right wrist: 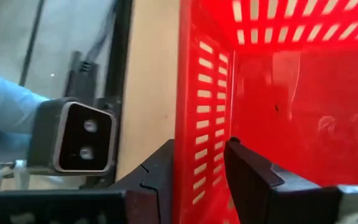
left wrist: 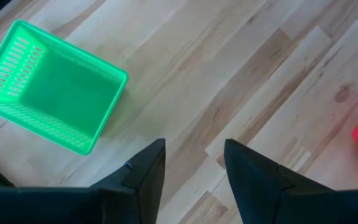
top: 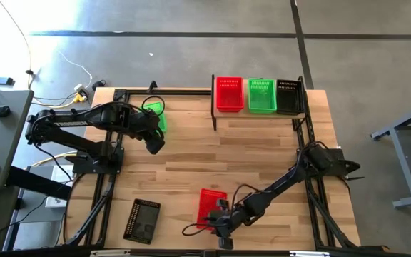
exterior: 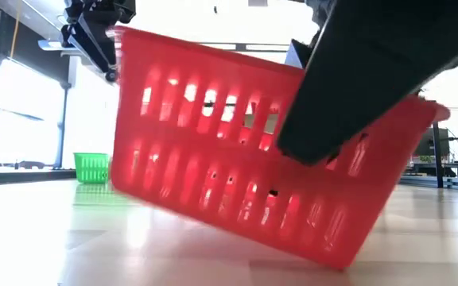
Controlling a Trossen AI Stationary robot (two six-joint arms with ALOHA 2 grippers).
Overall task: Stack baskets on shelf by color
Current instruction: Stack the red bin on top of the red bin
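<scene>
Right gripper (right wrist: 201, 163): jaws straddle the red basket (top: 211, 205) wall, not yet gripping, tilting it for lifting.
Left gripper (left wrist: 194, 163): jaws released, above the left-middle of the table, beside the green basket (left wrist: 51, 84).

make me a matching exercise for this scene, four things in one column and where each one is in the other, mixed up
Things:
1. red basket
2. green basket
3. black basket
4. shelf

Places:
A. far right part of the table, three baskets on it
B. tilted, its wall between the right gripper's fingers
C. near left, lying alone
D. far left, by the left gripper

Pairs: 1-B, 2-D, 3-C, 4-A
</scene>
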